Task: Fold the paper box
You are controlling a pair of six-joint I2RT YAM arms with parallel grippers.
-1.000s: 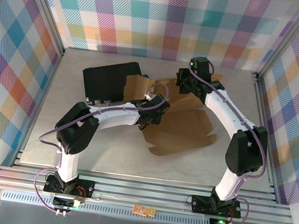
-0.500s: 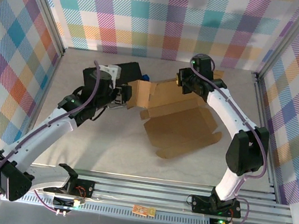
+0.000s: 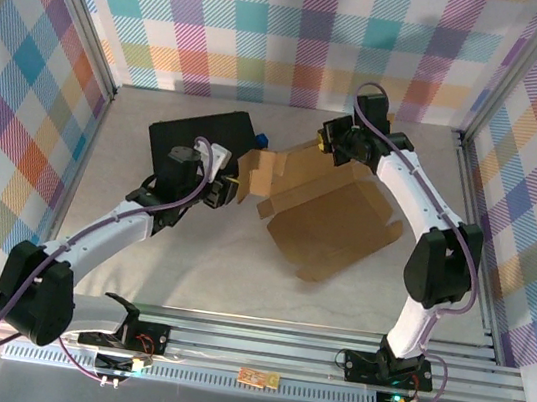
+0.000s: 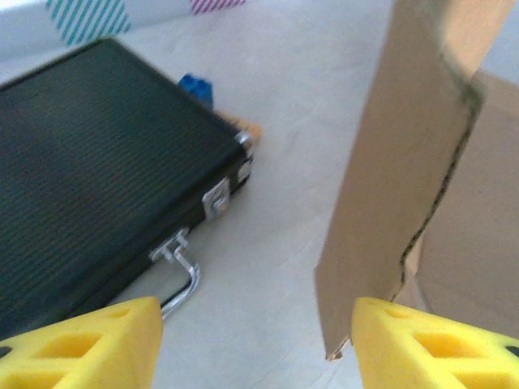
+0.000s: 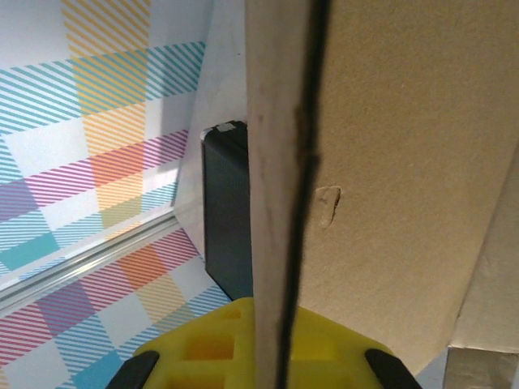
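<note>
The paper box (image 3: pixel 330 226) is a brown cardboard sheet lying partly folded in the middle of the table, with one flap (image 3: pixel 261 172) raised at its left end. My right gripper (image 3: pixel 325 147) is at the box's far edge. In the right wrist view its yellow pads (image 5: pixel 219 348) are shut on a thin cardboard panel (image 5: pixel 389 162). My left gripper (image 3: pixel 228 190) stands open just left of the raised flap. In the left wrist view that flap (image 4: pixel 397 178) hangs close beside the right fingertip (image 4: pixel 438 348), with bare table between the fingers.
A black case (image 3: pixel 202 141) with a metal handle (image 4: pixel 182 267) lies at the back left, right behind my left gripper. A small blue block (image 3: pixel 260 140) sits at its far corner. Plaid walls and aluminium rails (image 3: pixel 82 163) close in the table.
My left arm has swung off the middle of the box, out to the left, and come back to the raised flap. The box has shifted a little. The right gripper kept its hold.
</note>
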